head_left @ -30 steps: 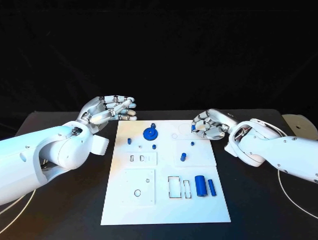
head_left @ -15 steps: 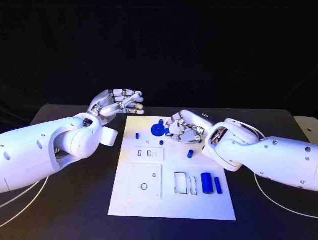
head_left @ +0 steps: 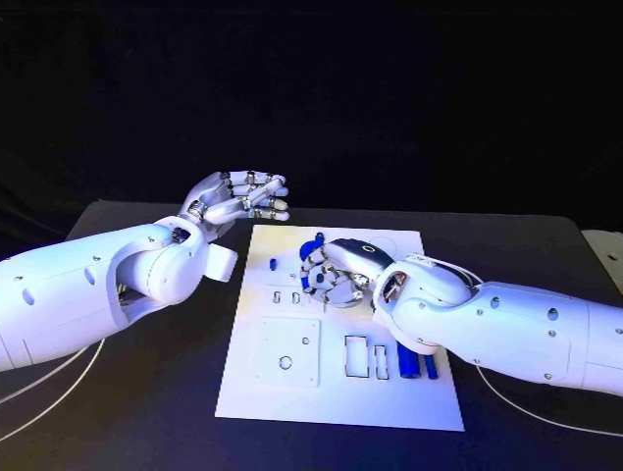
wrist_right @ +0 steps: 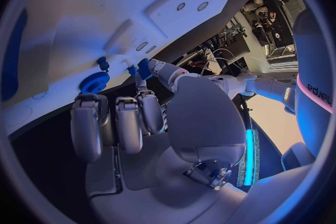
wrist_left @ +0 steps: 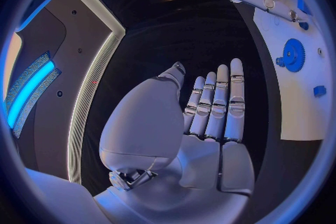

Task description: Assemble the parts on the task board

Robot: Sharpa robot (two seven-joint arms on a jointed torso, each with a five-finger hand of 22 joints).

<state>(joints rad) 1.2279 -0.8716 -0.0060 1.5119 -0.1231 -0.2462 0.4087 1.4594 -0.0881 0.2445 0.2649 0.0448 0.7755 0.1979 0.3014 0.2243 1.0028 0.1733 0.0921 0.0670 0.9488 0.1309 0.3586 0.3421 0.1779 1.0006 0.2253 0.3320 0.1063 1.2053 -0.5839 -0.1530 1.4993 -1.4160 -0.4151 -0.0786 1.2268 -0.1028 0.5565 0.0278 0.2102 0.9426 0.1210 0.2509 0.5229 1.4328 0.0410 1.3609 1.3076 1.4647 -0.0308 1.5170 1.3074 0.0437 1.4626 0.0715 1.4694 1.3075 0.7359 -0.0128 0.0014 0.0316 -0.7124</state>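
Reaching: right robot hand has swung from the board's right edge to mid task board, fingers curled by the blue gear; whether it is grasping a small blue part, cannot tell.
Idle: left robot hand stays raised, released, holding nothing.
Meaning: pick or insertion beginning.

The right robot hand sweeps in from beside the right edge of the task board and is now over the board's middle, fingers curled down among the small blue parts. It covers the short blue peg that stood in plain sight a second ago, and the right arm now lies across the board's right side, partly hiding the blue cylinder near the front. In the right wrist view a fingertip sits at a small blue part, though whether it is gripped can't be told. The left robot hand stays raised beyond the board's far left corner, fingers partly open.
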